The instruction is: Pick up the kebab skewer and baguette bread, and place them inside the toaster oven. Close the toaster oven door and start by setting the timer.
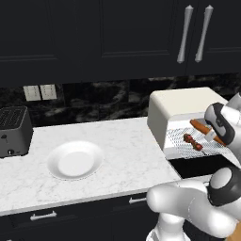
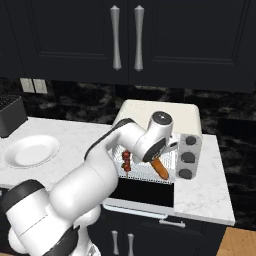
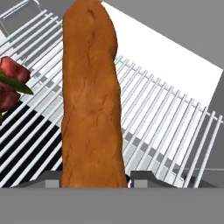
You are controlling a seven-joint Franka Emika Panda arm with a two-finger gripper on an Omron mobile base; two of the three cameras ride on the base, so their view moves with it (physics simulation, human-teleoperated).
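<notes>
**Baguette at the oven mouth, held by the end effector**

The end effector (image 3: 93,180) is mostly hidden: in the hand view just two grey tip stubs show, one on each side of the baguette (image 3: 89,96), pressed against its middle, so it is closed on the loaf. In the left base view the wrist covers the loaf's right end, and in the right base view the arm's joint covers its upper part, leaving the lower orange end (image 2: 161,170) in sight.

The baguette's long axis runs over the wire rack (image 3: 166,118) and toward the oven's back. From the left base view it slants from upper left to lower right inside the opening (image 1: 203,128).

The skewer (image 1: 193,141) lies on the rack just to the loaf's left, roughly parallel to it; in the hand view it is cut off by the left edge, with red chunks (image 3: 9,83) visible.

The oven (image 1: 181,106) stands on the bench (image 1: 117,146). Its door (image 2: 145,191) is open, hanging dark below the rack. Three knobs (image 2: 188,157) sit on the right panel. A white plate (image 1: 75,160) lies well to the left.
</notes>
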